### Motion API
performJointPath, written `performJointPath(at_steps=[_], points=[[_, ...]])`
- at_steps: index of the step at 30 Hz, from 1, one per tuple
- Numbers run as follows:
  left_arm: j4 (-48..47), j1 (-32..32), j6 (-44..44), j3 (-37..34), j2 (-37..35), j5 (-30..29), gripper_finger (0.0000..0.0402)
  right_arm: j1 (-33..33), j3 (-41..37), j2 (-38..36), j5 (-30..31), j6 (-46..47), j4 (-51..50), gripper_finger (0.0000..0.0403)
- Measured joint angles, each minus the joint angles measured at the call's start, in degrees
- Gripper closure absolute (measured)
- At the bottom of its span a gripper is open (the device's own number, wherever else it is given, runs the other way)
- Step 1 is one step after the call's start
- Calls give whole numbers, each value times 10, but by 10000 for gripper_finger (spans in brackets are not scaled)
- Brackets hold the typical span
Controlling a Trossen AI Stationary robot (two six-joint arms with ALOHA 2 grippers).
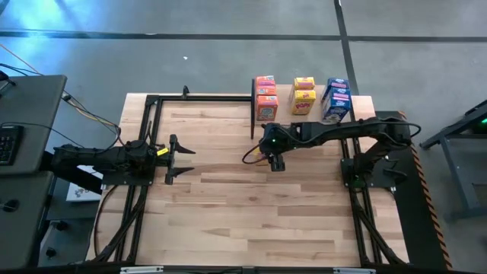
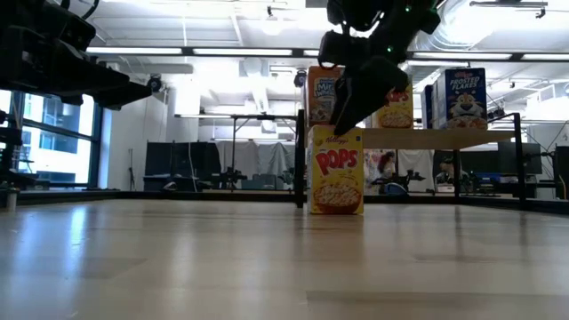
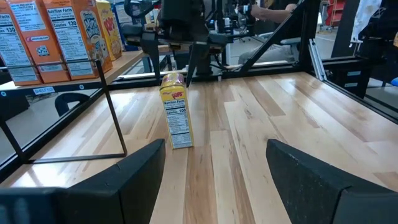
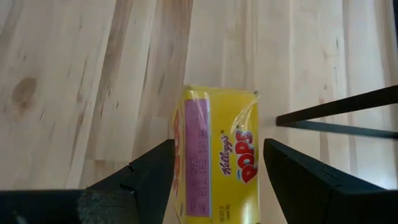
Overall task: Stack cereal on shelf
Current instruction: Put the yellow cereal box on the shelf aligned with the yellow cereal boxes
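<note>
The right tool (image 4: 214, 180) is positioned directly above a yellow cereal box (image 4: 217, 155) that stands upright on the surface (image 1: 251, 205). Its 2 fingers (image 4: 140, 180) straddle the top of the box, 1 on each side. Whether the fingers touch the box sides cannot be determined from the views. In the low view the box (image 2: 336, 171) rests on the surface just in front of the shelf (image 2: 436, 138), with the right tool (image 2: 356, 93) at its top edge.

The shelf (image 1: 361, 106) carries 3 groups of boxes: orange boxes (image 1: 265, 97), yellow boxes (image 1: 303, 95) and blue boxes (image 1: 335, 99), arranged side by side.

The left tool (image 1: 179, 159) hovers over the left side of the surface, well apart from the box, with its fingers (image 3: 134, 168) spread wide and holding nothing.
</note>
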Motion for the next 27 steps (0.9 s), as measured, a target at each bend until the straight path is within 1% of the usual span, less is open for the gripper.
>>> performJointPath(at_steps=[9,14,17,23,27], points=[[0,0,0,0,0,0,131,-2,0,11,4,1,-5,164],[0,0,0,0,0,0,131,-9,0,11,2,21,-13,167],[0,0,0,0,0,0,131,-11,0,11,1,25,-18,180],[0,0,0,0,0,0,131,-11,0,11,1,25,-18,220],[0,0,0,0,0,0,131,-11,0,11,0,25,-18,237]])
